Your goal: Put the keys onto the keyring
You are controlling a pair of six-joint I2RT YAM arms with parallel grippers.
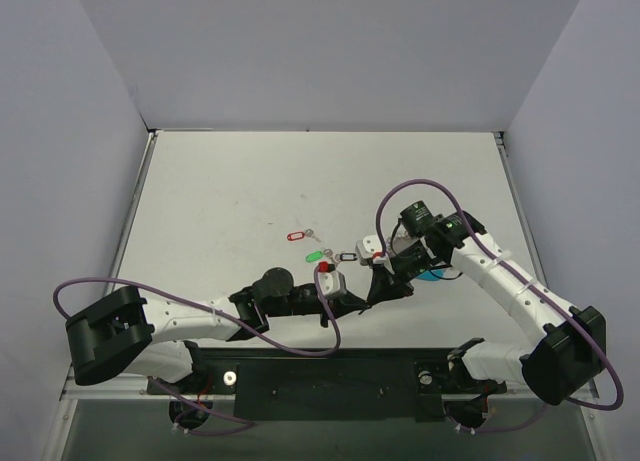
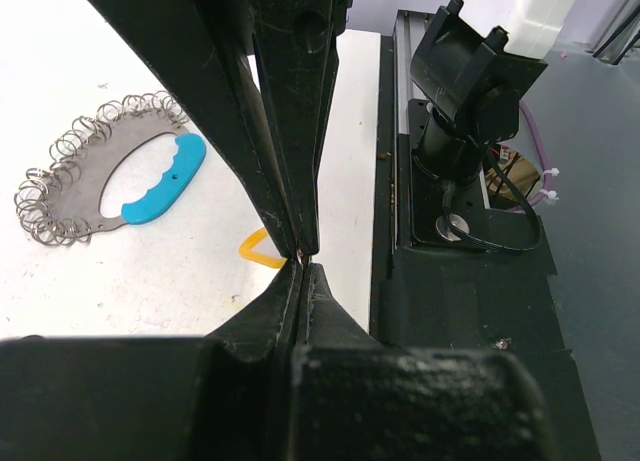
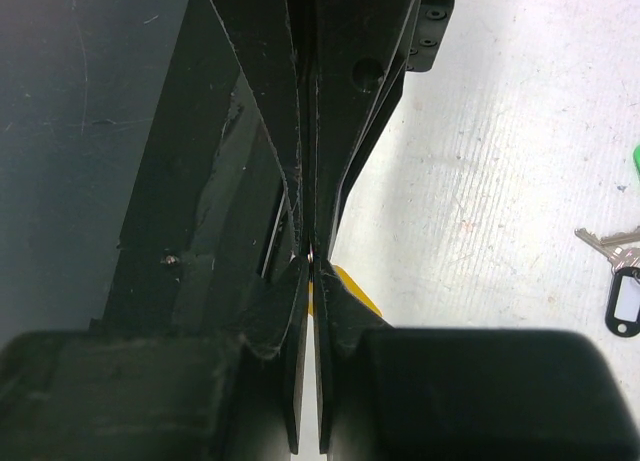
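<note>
- White tabletop (image 1: 220, 191): both arms meet by the middle of its near edge.
- Black left gripper (image 2: 305, 256) and right gripper (image 3: 312, 256): both pinched shut, with the yellow-tagged key (image 2: 258, 249) just behind their tips; whether it is held is unclear.
- Silvery keyring (image 2: 100, 171): flat, right of centre.
- Red-tagged key (image 1: 295, 234), green-tagged key (image 1: 314, 254) and black-tagged key (image 1: 348, 256): loose near the centre.

Robotics lab test cell. White tabletop (image 1: 220, 201) stood boxed in on three sides by plain pale partition walls (image 1: 70, 101). Two white-and-black robot arms, left arm (image 1: 190, 321) and right arm (image 1: 500, 276), sat bolted to black mounting rail (image 1: 330, 381) at near edge. Purple cables (image 1: 415, 184) looped loose over arms. Metal frame edged table.
</note>
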